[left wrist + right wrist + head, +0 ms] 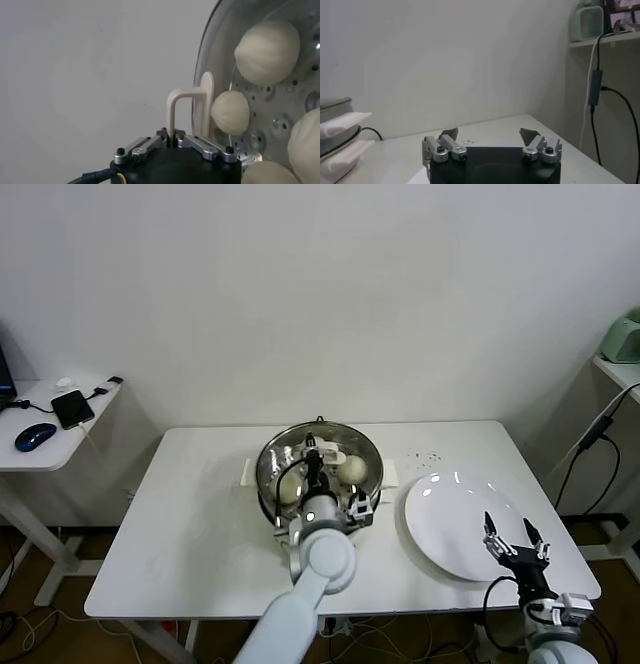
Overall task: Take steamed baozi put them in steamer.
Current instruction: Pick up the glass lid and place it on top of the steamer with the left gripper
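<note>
resting in the shiny perforated steamer (280, 125): smooth domed baozi (267, 50).

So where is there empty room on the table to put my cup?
Bare tabletop lies left of the steamer, and a strip behind the white plate. The middle is crowded: left end effector over the baozi.

Looks like a lab or office test room rather than a real kitchen: a bare white wall (330, 294), a plain white table (200, 524) standing alone with a steamer (320, 469) and a plate (455, 519) on it. Off to the side a small desk (40, 446) carries a computer mouse (35, 436) and a phone (72, 408), and loose cables (590, 449) hang down by a shelf (622, 372).
</note>
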Robot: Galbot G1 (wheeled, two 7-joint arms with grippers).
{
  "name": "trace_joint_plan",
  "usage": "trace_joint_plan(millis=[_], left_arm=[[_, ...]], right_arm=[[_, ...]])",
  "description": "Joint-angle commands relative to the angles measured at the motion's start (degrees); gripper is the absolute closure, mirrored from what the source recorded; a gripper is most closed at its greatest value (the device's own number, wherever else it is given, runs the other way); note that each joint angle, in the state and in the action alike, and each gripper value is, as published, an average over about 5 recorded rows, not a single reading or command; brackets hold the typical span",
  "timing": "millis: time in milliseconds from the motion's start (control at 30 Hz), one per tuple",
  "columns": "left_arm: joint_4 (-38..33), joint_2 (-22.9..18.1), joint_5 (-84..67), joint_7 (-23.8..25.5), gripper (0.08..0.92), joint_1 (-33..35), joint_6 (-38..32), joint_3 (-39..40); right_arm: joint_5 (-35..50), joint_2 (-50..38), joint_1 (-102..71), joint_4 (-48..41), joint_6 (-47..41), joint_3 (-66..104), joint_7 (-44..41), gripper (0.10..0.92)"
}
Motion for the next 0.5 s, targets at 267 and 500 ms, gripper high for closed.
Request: trace_joint_plan(millis=[267, 500], left_arm=[[0.81, -2.80, 1.10, -2.30, 0.845, 0.98, 0.59, -0.19], [1.12, -2.80, 1.61, -2.61, 0.845, 1.17, 0.06, 0.04]], right_arm=[[0.00, 0.21, -0.12, 0.02, 0.17, -0.11, 0.03, 0.203], [0.02, 0.17, -0.10, 0.04, 0.16, -0.02, 0.02, 0.203]])
